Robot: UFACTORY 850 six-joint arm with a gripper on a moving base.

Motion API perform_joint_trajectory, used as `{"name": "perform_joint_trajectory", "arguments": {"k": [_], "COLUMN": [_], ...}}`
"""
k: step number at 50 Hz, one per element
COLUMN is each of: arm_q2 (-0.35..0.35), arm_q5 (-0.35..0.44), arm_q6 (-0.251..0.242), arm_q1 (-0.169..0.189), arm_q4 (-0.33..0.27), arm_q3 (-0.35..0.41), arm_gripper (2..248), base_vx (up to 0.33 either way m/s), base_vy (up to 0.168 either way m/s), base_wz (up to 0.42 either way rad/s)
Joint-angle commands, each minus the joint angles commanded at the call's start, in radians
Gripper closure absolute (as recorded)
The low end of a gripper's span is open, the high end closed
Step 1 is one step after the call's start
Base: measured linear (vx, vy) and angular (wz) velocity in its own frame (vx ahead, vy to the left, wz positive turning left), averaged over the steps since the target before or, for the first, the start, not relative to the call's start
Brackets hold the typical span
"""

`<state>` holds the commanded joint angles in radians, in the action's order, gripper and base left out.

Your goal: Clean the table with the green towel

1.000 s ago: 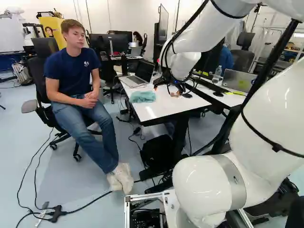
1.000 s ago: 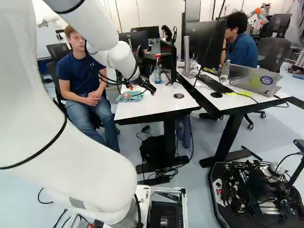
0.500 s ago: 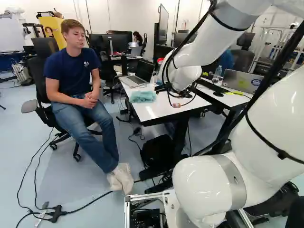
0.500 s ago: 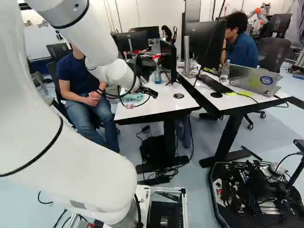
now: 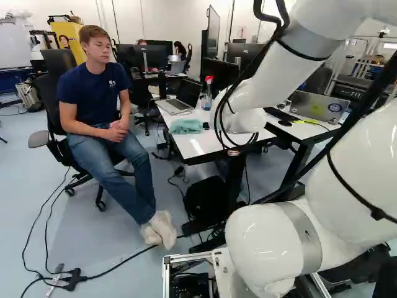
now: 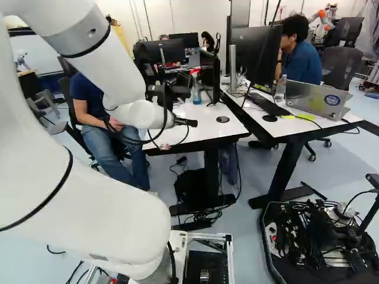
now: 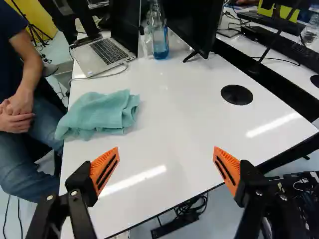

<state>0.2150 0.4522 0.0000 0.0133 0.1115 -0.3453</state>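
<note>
the arm (image 5: 280,73) had drawn back from the green towel (image 7: 102,112) — fingers (image 7: 104,171) wide apart, holding nothing — so wiping the tabletop (image 7: 174,119) still seemed to need a grasp.

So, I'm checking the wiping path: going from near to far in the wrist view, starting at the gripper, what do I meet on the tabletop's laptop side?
Open gripper → green towel → open laptop
</note>
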Motion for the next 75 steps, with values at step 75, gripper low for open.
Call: {"name": "perform_joint_trajectory", "arguments": {"k": [75], "arm_q2": [0.063], "arm_q5": [0.413], "arm_q6": [0.0], "arm_q1": [-0.013], "arm_q4": [-0.11], "arm_q3": [0.253], "arm_gripper": [3], "base_vx": [0.0], "base_vy": [0.0], "base_wz": [0.0]}}
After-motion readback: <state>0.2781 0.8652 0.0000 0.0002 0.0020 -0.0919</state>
